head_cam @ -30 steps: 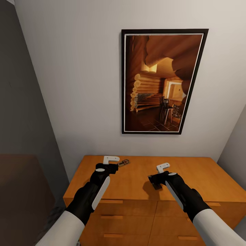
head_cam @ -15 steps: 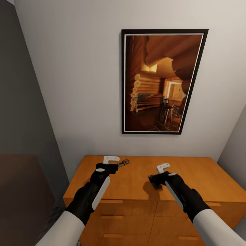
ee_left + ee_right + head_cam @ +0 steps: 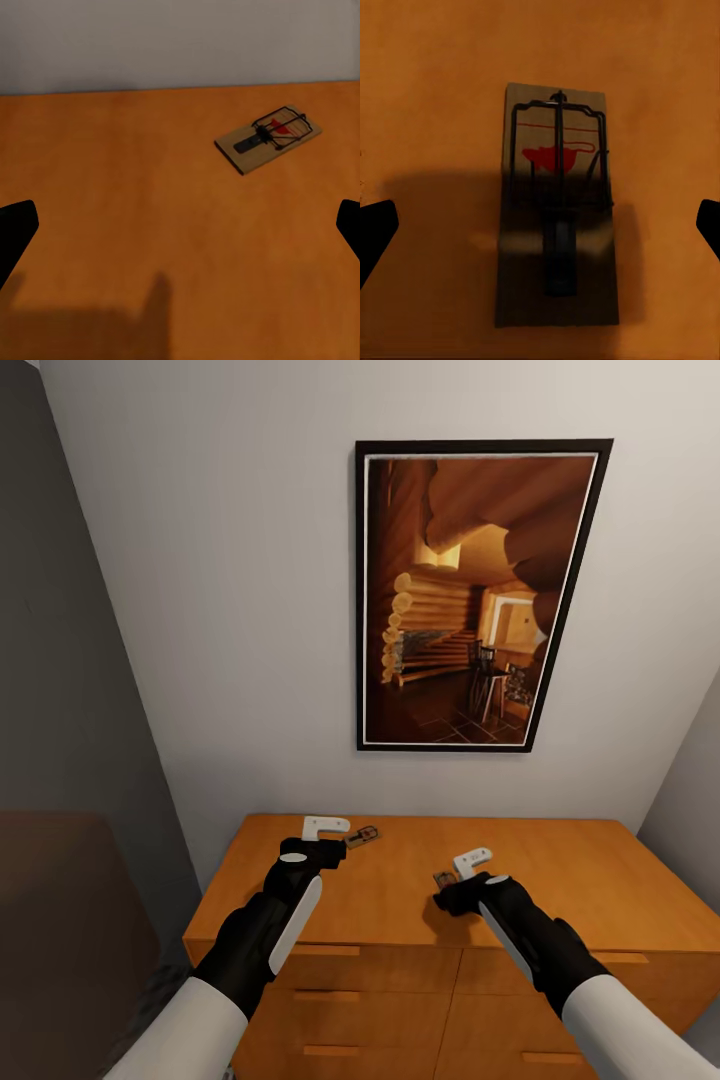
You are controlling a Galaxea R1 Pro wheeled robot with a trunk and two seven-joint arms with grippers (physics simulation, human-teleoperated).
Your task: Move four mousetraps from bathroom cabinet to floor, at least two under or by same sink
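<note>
One mousetrap (image 3: 556,214) lies flat on top of the cabinet (image 3: 400,885), right under the right end effector (image 3: 452,880), which is wide open and holds nothing. It looks light, thin and stiff, so its long side edges are the best place to pinch. Another mousetrap (image 3: 268,137) lies near the open, empty left end effector (image 3: 335,840).

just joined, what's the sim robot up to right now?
It is at the cabinet, both arms out over the flat top, where two mousetraps lie. The right end effector hangs open directly above one mousetrap, its fingers either side, nothing gripped yet. The left end effector is also open and empty, hovering over bare wood, with the second mousetrap lying a little ahead of it near the wall. A framed picture hangs above.
</note>
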